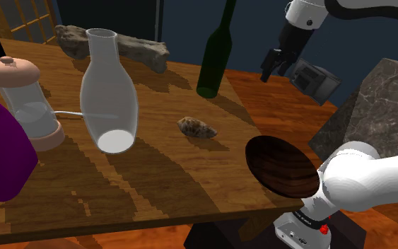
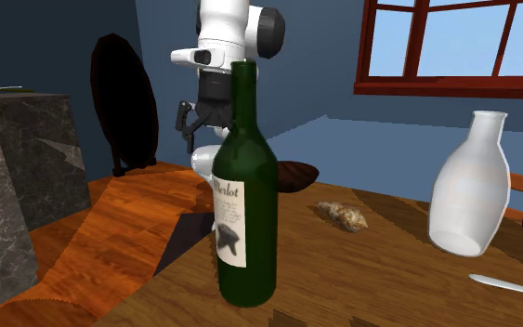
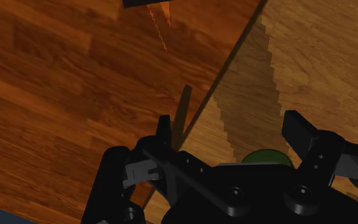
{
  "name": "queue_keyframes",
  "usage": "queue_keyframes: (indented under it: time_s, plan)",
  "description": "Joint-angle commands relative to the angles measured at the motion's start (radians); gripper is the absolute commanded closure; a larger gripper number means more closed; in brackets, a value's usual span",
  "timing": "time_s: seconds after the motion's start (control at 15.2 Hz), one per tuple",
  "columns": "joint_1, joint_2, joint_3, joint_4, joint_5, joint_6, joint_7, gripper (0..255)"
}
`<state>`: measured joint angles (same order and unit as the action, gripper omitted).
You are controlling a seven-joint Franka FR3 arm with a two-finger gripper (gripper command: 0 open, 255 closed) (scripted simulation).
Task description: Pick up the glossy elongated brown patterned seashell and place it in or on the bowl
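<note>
From where I stand the green wine bottle (image 1: 215,60) is the thing to steer by. The seashell (image 1: 197,127) lies on the wooden table (image 1: 155,177) near the bottle's foot, on the side towards the dark round bowl (image 1: 282,166). It touches neither of them. The gripper (image 1: 271,71) hangs in the air on the bottle's other side, up near the level of its shoulder and out past the table's edge, so the bottle stands between the gripper and the shell and the two are well apart. From the second exterior view the shell (image 2: 343,215) sits behind the bottle (image 2: 243,204) and a little to its right, with the gripper (image 2: 190,130) above and to the bottle's left.

The shell is small and elongated, lying flat on its side. It is mottled brown with paler, creamy patches and tapers towards one end.

In the wrist view the gripper (image 3: 231,130) is released: its two black fingers (image 3: 301,130) stand wide apart, with nothing between them and nothing touching them. Below them I see the table's edge, the reddish floorboards (image 3: 56,95) and the round green foot of the bottle (image 3: 263,156).
</note>
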<state>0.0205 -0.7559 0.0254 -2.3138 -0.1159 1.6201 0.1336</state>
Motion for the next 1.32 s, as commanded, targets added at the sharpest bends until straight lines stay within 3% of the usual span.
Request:
queue_keyframes:
  time_s: [0.0,0.73,1.25]
  plan:
    - [0.0,0.0,0.0,0.0,0.0,0.0,0.0,0]
    - [0.106,0.074,0.209,-0.068,0.098,0.195,0.166,0]
    - [0.156,0.201,0.375,-0.046,0.12,0.342,0.296,0]
